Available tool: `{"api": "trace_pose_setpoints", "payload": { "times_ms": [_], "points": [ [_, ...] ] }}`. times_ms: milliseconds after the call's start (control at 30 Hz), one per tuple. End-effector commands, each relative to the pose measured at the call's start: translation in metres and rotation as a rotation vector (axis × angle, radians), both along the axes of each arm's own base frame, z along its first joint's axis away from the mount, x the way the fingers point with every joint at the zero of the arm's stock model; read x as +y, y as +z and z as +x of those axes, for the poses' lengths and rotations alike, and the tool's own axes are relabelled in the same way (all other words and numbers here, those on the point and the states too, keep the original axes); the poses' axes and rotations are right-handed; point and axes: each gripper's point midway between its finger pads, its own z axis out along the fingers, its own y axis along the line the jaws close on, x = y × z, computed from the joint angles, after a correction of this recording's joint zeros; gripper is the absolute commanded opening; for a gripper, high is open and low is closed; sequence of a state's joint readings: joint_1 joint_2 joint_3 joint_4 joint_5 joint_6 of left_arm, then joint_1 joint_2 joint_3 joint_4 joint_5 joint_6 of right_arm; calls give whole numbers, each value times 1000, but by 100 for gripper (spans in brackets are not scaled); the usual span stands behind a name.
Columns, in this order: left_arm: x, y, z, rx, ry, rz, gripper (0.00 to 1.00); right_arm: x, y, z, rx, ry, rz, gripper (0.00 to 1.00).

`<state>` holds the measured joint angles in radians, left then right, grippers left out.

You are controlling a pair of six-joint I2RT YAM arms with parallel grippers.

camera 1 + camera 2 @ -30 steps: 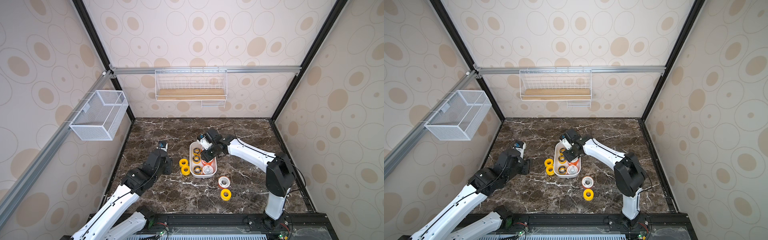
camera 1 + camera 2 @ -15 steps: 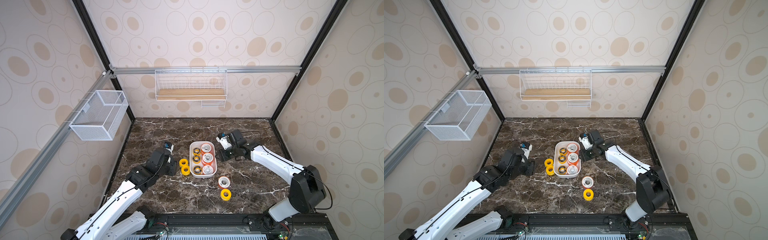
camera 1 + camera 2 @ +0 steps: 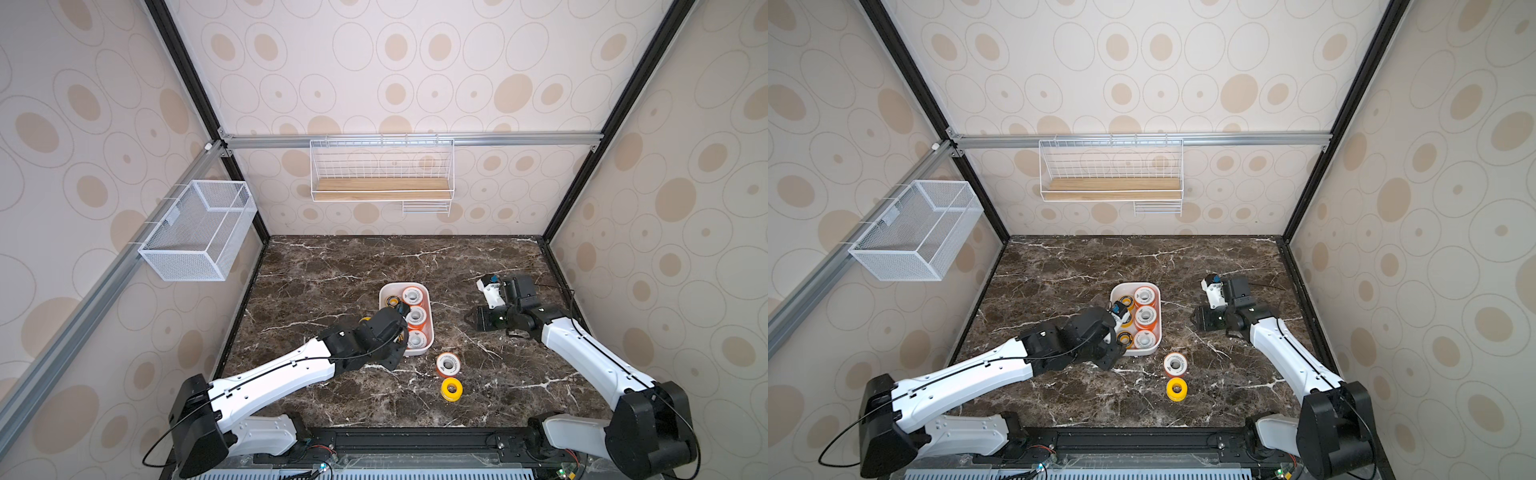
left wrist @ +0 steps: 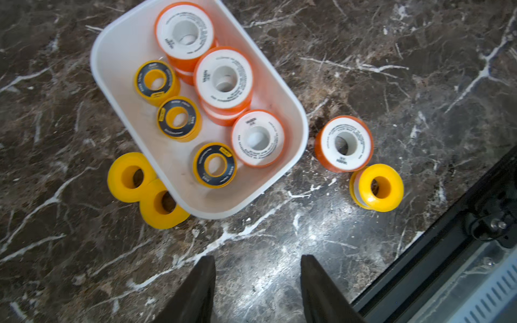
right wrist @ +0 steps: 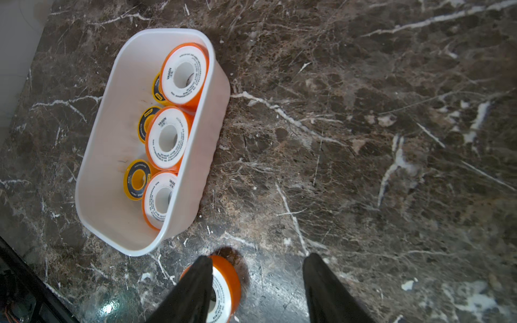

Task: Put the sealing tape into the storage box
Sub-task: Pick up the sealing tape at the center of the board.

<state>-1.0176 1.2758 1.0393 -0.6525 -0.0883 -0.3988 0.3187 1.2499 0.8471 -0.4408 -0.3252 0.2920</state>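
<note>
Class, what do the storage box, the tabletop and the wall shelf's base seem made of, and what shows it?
Storage box: probably plastic; smooth white walls, moulded rounded corners.
Tabletop: polished marble or a marble-look surface; dark brown, white veins, glossy reflections.
Shelf base: apparently wood; tan, streaked grain, matte.

Spotted walls (image 3: 415, 62), wire shelf (image 3: 381, 183), seemingly marble floor (image 3: 353, 266)

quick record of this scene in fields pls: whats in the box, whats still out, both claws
storage box: on marble table
inside: three black-ringed yellow spools; orange-rimmed spools, some stacked
outside: two plain yellow spools by one box wall; lone orange spool next to lone yellow spool off a box corner
left claw: open, empty
right claw: open, empty
</note>
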Motion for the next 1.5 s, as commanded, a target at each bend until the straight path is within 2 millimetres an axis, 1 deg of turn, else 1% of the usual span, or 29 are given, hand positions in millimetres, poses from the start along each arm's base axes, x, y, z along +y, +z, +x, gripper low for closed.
{"api": "trace_pose_setpoints", "payload": {
  "times_ms": [0, 67, 167, 267, 367, 633, 800, 900, 967, 1100, 1233, 1400, 1433, 1467],
  "points": [
    [-37, 8, -7, -21, -71, -30, 49, -2, 5, -1, -4, -12, 44, 58],
    [-56, 0, -16, 12, -111, -36, 47, -5, 6, -1, -3, -19, 49, 58],
    [-78, -12, -27, 54, -150, -53, 46, -6, 8, -2, -8, -20, 50, 58],
    [-91, -27, -27, 103, -123, -66, 41, -8, 8, -3, -8, -22, 50, 58],
    [-98, -42, -24, 133, -80, -72, 40, -11, 8, -5, -12, -29, 49, 58],
    [-109, -72, -11, 156, 30, -47, 45, -14, 10, -10, -16, -34, 47, 58],
    [-123, -84, -2, 164, 68, -48, 47, -15, 13, -13, -23, -34, 48, 59],
    [-127, -90, 5, 153, 99, -37, 47, -15, 13, -15, -23, -31, 54, 59],
    [-127, -93, 9, 140, 119, -23, 47, -14, 13, -15, -23, -30, 56, 59],
    [-121, -100, 14, 121, 152, 11, 47, -14, 14, -17, -26, -28, 58, 59],
    [-124, -109, 14, 130, 141, 26, 46, -14, 13, -17, -23, -26, 58, 59],
    [-128, -115, 15, 133, 145, 28, 44, -13, 13, -17, -24, -22, 63, 60],
    [-128, -116, 15, 133, 145, 32, 43, -20, 13, -14, -23, -48, 62, 60],
    [-128, -118, 16, 132, 149, 36, 41, -21, 13, -14, -23, -47, 62, 60]
  ]
}}
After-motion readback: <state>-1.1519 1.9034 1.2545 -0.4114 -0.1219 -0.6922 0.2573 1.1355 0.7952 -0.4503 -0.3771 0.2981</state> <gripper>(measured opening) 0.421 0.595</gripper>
